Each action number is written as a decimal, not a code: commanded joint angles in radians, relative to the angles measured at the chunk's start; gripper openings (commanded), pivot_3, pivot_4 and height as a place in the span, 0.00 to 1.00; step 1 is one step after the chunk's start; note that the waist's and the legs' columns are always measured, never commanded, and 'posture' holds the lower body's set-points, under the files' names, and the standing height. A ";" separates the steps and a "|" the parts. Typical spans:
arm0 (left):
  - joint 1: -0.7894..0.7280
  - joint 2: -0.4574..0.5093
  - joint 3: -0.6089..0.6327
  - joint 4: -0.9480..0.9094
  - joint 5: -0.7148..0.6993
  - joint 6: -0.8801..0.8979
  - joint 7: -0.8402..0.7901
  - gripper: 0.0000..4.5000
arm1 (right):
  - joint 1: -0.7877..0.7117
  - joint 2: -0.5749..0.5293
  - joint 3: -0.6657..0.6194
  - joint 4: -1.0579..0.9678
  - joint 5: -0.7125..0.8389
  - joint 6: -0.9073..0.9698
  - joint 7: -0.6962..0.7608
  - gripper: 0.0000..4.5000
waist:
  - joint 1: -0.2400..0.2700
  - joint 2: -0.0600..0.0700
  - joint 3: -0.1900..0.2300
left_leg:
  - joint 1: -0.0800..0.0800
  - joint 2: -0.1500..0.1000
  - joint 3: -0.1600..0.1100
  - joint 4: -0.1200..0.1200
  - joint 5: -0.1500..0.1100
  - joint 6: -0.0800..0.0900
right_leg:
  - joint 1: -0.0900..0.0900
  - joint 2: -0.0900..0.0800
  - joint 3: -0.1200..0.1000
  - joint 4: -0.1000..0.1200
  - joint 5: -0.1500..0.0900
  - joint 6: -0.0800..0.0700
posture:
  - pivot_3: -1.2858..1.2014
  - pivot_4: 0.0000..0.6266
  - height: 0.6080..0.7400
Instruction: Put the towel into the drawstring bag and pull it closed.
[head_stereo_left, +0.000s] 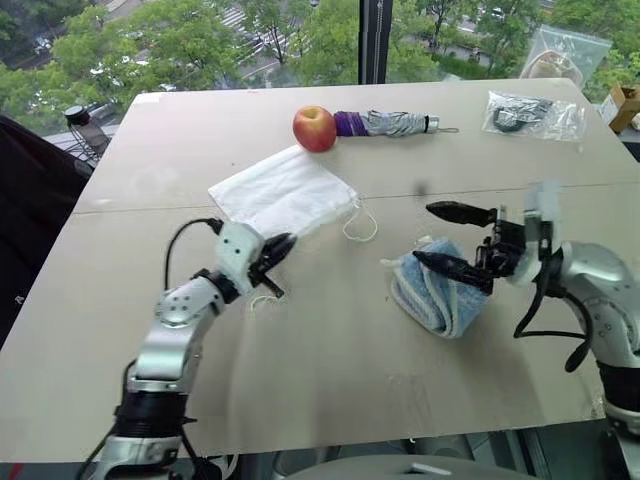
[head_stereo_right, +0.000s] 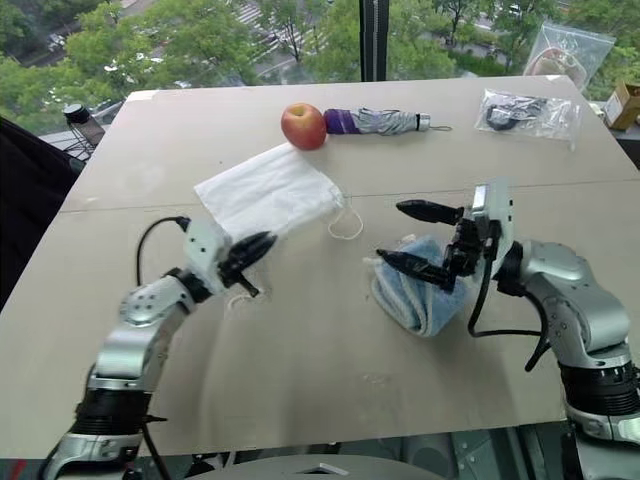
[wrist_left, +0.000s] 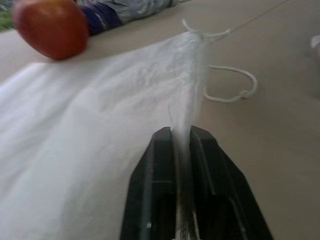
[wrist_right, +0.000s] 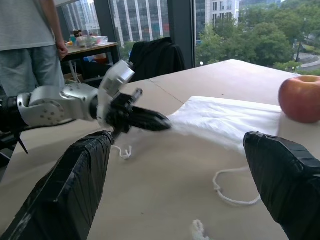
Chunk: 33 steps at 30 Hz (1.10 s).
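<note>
Here the left pincer (head_stereo_left: 276, 247) is pinching a fold of the white drawstring bag (head_stereo_left: 285, 191) at its near edge, fingers clamped on the thin fabric, likely to lift one layer and open the mouth. The bag is lying flat on the counter (head_stereo_left: 330, 350), its cord (head_stereo_left: 362, 224) looping toward the towel (head_stereo_left: 432, 292). The right pincer (head_stereo_left: 450, 238) is hovering, fingers wide apart, directly above the crumpled blue towel, seemingly poised to grab it.
</note>
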 joint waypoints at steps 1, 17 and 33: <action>-0.012 0.001 0.004 0.014 -0.032 0.014 -0.043 0.42 | 0.011 0.006 -0.001 -0.049 -0.002 -0.017 -0.022 1.00 | -0.009 0.000 0.000 | -0.001 0.000 0.000 0.000 0.000 0.000 | 0.000 0.000 0.000 0.000 0.000 0.000 | 0.52 0.24 1.00; -0.071 -0.038 0.006 0.155 0.051 -0.079 -0.003 0.91 | 0.030 0.017 0.025 -0.041 -0.038 -0.050 -0.037 1.00 | -0.012 0.000 0.000 | 0.000 0.000 0.000 0.001 0.000 0.000 | 0.000 0.000 0.000 0.001 0.002 0.000 | 0.52 0.24 1.00; -0.063 -0.046 0.052 0.191 -0.082 0.162 -0.043 0.01 | 0.031 0.019 0.025 -0.025 -0.048 -0.072 -0.036 1.00 | -0.015 0.000 -0.001 | 0.003 0.000 0.001 0.001 -0.001 0.002 | 0.000 0.001 0.002 0.005 0.002 0.000 | 0.52 0.24 1.00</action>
